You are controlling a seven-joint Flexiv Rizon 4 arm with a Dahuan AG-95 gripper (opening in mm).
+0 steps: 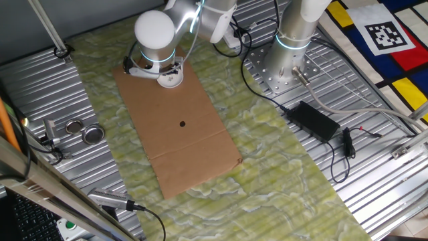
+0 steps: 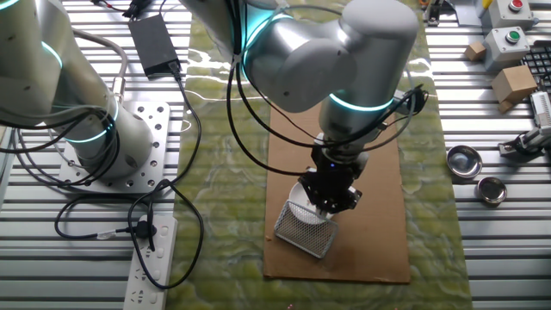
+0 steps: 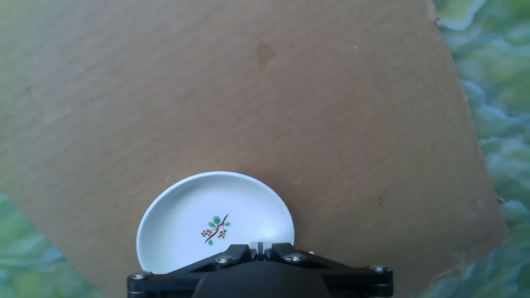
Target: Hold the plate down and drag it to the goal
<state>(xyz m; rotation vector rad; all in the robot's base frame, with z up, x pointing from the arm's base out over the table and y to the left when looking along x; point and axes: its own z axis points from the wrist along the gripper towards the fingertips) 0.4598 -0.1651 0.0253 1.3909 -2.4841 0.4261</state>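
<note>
The small white plate [image 3: 214, 217], with a little sprig painted at its centre, lies on the brown cardboard sheet [image 3: 331, 124] near one end. My gripper [image 3: 259, 246] is shut, and its fingertips sit together over the plate's near rim. Whether they touch it I cannot tell. In one fixed view the plate [image 1: 170, 79] peeks out under the white wrist. In the other fixed view my gripper [image 2: 332, 201] covers most of the plate [image 2: 303, 203]. A dark spot [image 1: 182, 123] marks the middle of the cardboard, and it shows as a brownish spot [image 3: 265, 55] ahead of the plate.
A wire-mesh piece [image 2: 307, 230] is at my gripper's fingertips, partly over the plate. Two silvery round tins [image 1: 83, 130] sit on the ribbed metal table beside the green mat [image 1: 267, 167]. The arm's base [image 1: 284, 63], a power brick [image 1: 314, 120] and cables are at the right.
</note>
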